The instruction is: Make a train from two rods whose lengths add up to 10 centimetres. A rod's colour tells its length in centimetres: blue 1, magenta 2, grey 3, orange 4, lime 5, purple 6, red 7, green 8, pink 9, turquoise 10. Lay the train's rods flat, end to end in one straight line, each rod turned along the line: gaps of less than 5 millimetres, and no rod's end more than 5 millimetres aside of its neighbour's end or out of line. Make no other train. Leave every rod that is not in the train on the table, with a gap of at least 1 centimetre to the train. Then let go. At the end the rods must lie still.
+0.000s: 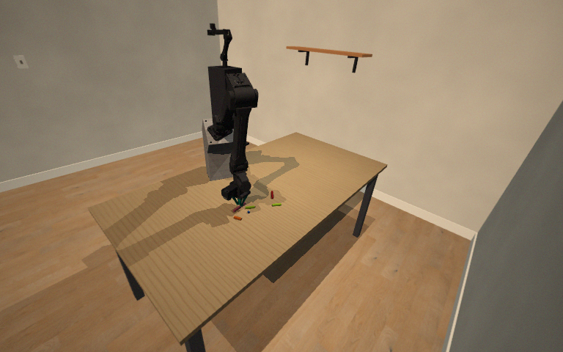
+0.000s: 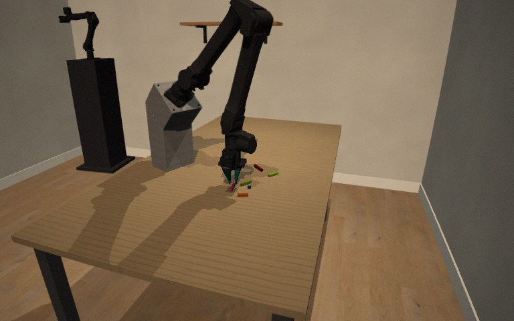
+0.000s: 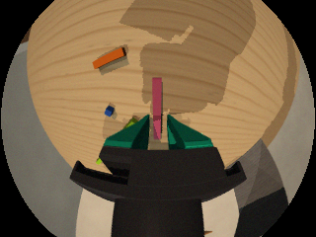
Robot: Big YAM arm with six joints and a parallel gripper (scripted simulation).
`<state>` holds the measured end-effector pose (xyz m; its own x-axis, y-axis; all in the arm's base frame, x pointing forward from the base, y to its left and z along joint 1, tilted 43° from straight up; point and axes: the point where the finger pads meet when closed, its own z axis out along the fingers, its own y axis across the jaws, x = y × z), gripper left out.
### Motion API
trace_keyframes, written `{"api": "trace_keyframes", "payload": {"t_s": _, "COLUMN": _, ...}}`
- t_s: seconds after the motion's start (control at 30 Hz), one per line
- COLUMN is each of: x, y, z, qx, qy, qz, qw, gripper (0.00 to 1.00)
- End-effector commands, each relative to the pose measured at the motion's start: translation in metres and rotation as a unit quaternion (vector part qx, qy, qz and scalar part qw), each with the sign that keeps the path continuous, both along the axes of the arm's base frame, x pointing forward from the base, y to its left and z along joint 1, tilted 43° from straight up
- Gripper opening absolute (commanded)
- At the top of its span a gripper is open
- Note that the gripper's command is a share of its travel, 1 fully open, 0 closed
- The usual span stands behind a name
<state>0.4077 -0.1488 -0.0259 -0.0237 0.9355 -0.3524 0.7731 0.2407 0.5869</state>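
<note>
Covering most of the nearer lime rod (image 1: 250, 207) (image 2: 245, 182) (image 3: 131, 122) in the wrist view, the gripper (image 1: 240, 204) (image 2: 233, 183) (image 3: 158, 118) is standing partly open, gripping nothing, with gaps showing either side of the pink rod (image 1: 236, 208) (image 2: 231, 187) (image 3: 157, 96); the blue rod (image 1: 248, 212) (image 2: 249, 186) (image 3: 110, 111) is lying near its fingers, apart from the pink one.

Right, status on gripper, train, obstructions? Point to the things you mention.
Gripper (image 1: 240, 204) (image 2: 233, 182) (image 3: 158, 118) open astride pink rod (image 1: 236, 208) (image 2: 231, 187) (image 3: 157, 94). No train formed; blue rod (image 1: 248, 212) (image 2: 249, 186) (image 3: 110, 111) apart. Lime rod (image 1: 250, 207) (image 2: 245, 182) (image 3: 131, 122) close beside, possible snag.
</note>
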Motion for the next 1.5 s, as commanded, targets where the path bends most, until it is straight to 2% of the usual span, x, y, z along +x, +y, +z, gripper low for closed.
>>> {"api": "trace_keyframes", "payload": {"t_s": 0.0, "x": 0.0043, "y": -0.0006, "z": -0.0012, "qx": 0.0, "qy": -0.006, "qz": -0.002, "qw": 1.0, "gripper": 0.23}}
{"api": "trace_keyframes", "payload": {"t_s": 0.3, "x": 0.0062, "y": -0.003, "z": -0.0083, "qx": 0.0, "qy": -0.003, "qz": -0.003, "qw": 1.0, "gripper": 0.23}}
{"api": "trace_keyframes", "payload": {"t_s": 0.43, "x": 0.0109, "y": -0.0048, "z": -0.0026, "qx": -0.002, "qy": -0.011, "qz": -0.003, "qw": 1.0, "gripper": 0.23}}
{"api": "trace_keyframes", "payload": {"t_s": 0.57, "x": 0.0055, "y": -0.0029, "z": -0.0067, "qx": 0.0, "qy": -0.004, "qz": -0.003, "qw": 1.0, "gripper": 0.23}}
{"api": "trace_keyframes", "payload": {"t_s": 1.47, "x": 0.0055, "y": -0.0029, "z": -0.0067, "qx": 0.0, "qy": -0.004, "qz": -0.003, "qw": 1.0, "gripper": 0.23}}
